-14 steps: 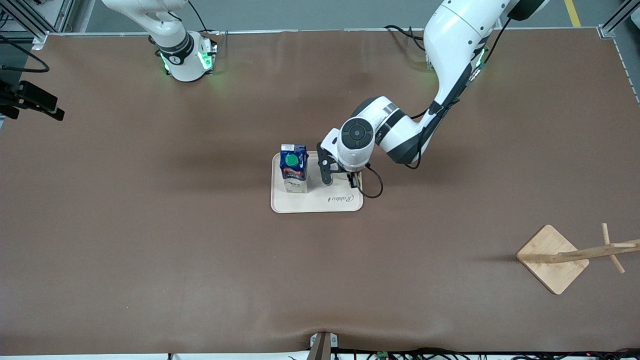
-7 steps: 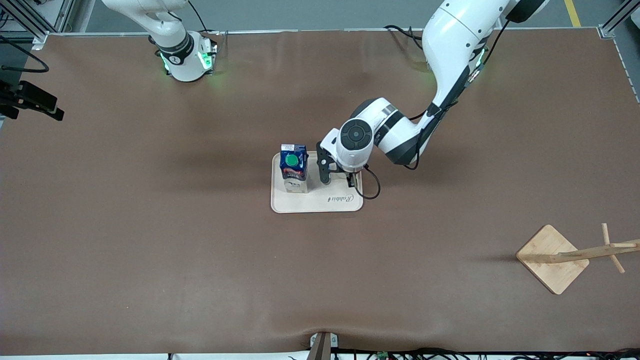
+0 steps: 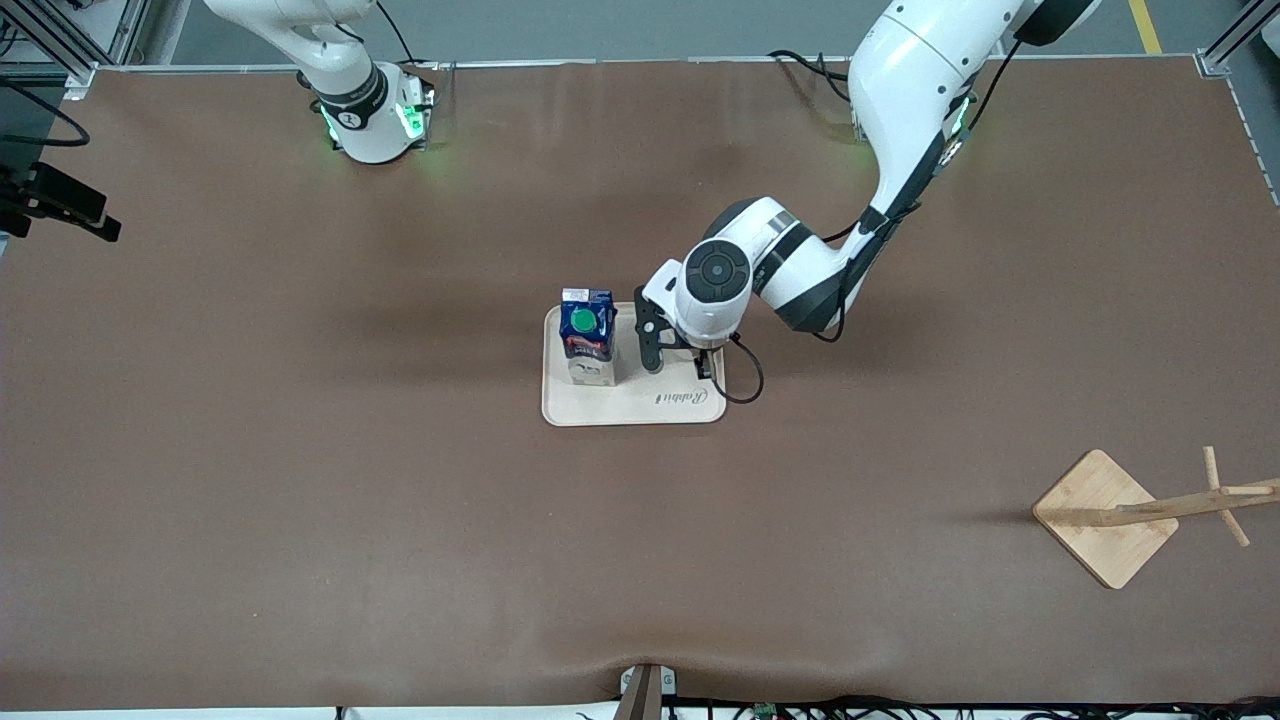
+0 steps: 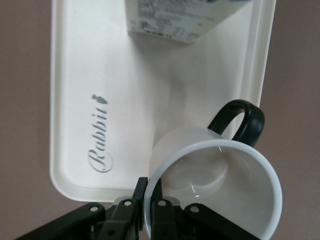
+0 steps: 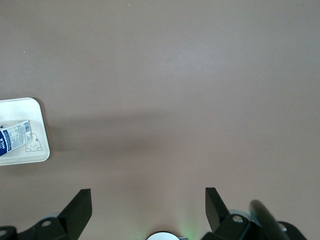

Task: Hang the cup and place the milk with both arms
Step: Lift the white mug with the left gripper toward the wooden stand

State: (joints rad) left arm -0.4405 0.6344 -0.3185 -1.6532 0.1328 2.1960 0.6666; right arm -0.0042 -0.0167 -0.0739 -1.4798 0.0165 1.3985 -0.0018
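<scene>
The milk (image 3: 587,335) stands upright on the cream tray (image 3: 640,408) at the table's middle, at the tray's end toward the right arm. My left gripper (image 3: 680,362) is over the tray beside the milk. In the left wrist view it (image 4: 149,187) is shut on the rim of the white cup (image 4: 215,185), one finger inside and one outside. The cup's black handle (image 4: 245,117) points toward the tray's edge. The cup is hidden under the wrist in the front view. My right gripper (image 5: 148,195) is open and empty, high over the table near its own base.
A wooden rack (image 3: 1105,515) with a square base and pegs stands near the front camera at the left arm's end of the table. The right wrist view shows the tray (image 5: 30,107) and milk (image 5: 12,136) at its edge.
The left arm has shifted only slightly; its gripper stays over the tray, shut on the cup. The milk and tray have not moved.
</scene>
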